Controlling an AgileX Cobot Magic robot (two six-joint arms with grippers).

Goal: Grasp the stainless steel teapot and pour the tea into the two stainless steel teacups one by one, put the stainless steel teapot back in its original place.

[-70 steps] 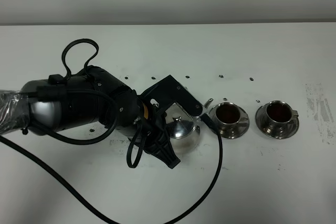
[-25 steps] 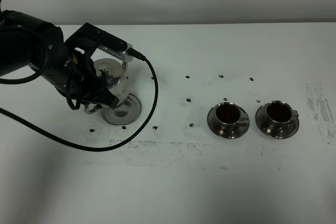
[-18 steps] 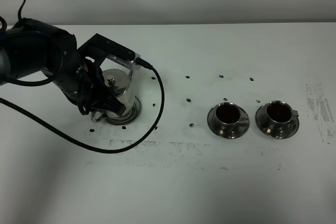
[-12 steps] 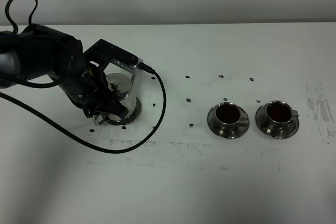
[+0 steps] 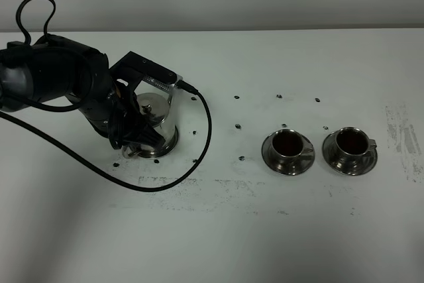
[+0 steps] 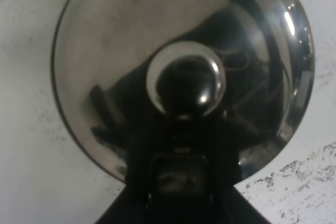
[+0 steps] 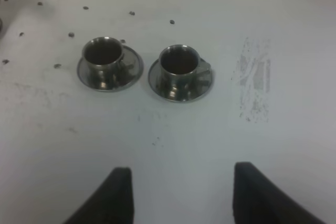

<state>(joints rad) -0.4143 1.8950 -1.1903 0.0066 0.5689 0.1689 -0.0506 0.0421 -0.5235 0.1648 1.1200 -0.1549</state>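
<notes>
The stainless steel teapot [image 5: 154, 114] is a squat, mirror-bright pot with a round knob on its lid. It stands upright on the round steel coaster [image 5: 167, 144] at the left of the white table [image 5: 265, 230]. The left gripper [image 5: 136, 134] has its jaws clamped on the pot's handle side. Well to the right, two steel teacups [image 5: 287, 142] [image 5: 351, 142] sit on saucers, each holding dark tea [image 7: 178, 62]. The right gripper [image 7: 181, 195] hangs above them, jaws spread wide.
</notes>
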